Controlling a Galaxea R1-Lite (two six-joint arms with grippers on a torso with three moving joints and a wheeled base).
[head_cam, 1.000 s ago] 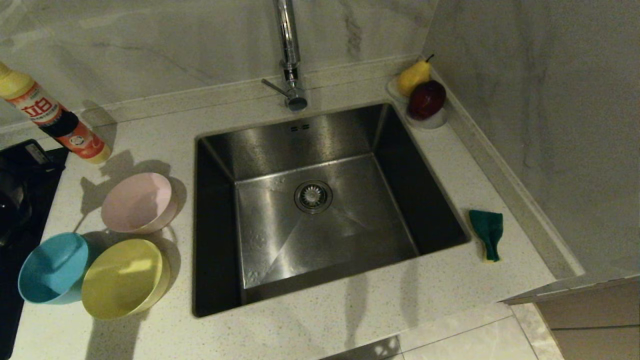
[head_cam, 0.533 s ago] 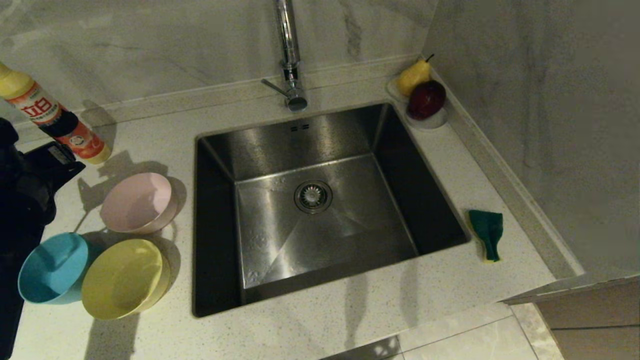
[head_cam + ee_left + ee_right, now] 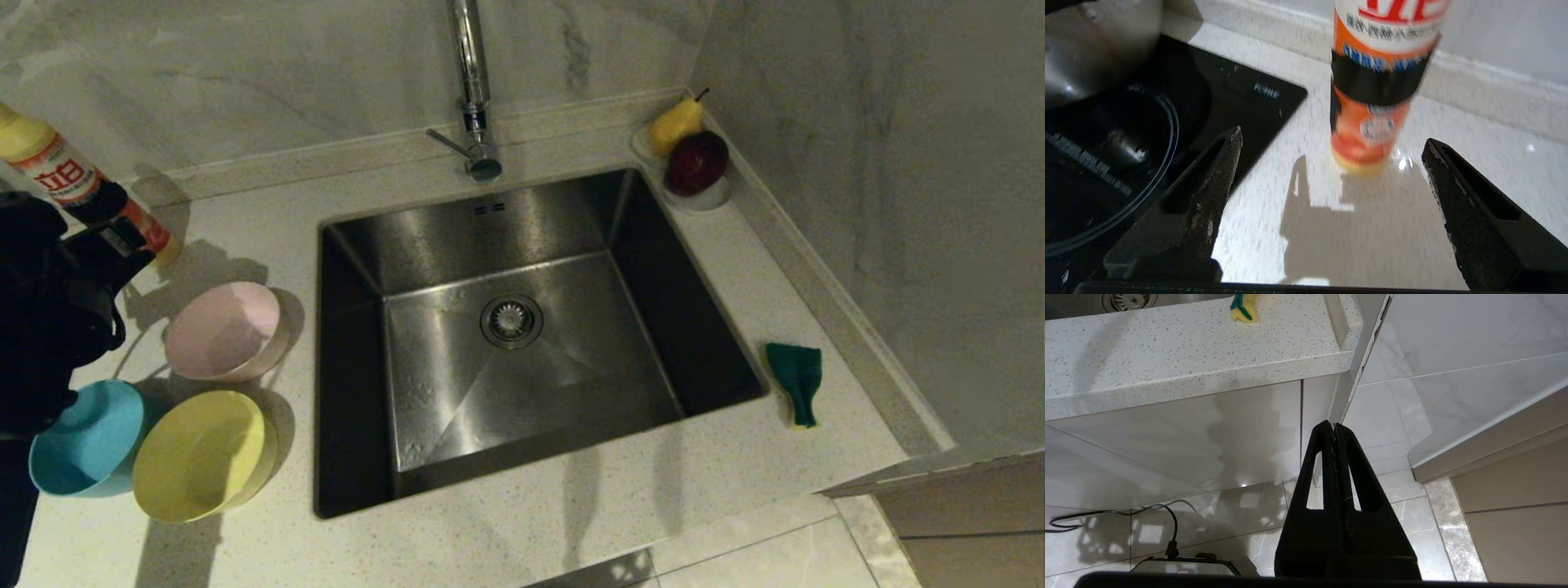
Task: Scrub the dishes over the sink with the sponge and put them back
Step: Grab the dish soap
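The left end effector (image 3: 1331,147), already at the edge of the head view a second ago, now rises at nine o'clock with fingers spread wide beside the bottle (image 3: 61,175), likely starting for the bowls (image 3: 224,331) at eight; the sponge (image 3: 796,380) lies untouched at four, right end effector (image 3: 1334,428) parked shut.

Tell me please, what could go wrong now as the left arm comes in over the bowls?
The open left gripper faces the bottle, not a bowl; going on, it could topple it. The blue bowl and yellow bowl sit close together, so lifting one may nudge the other.
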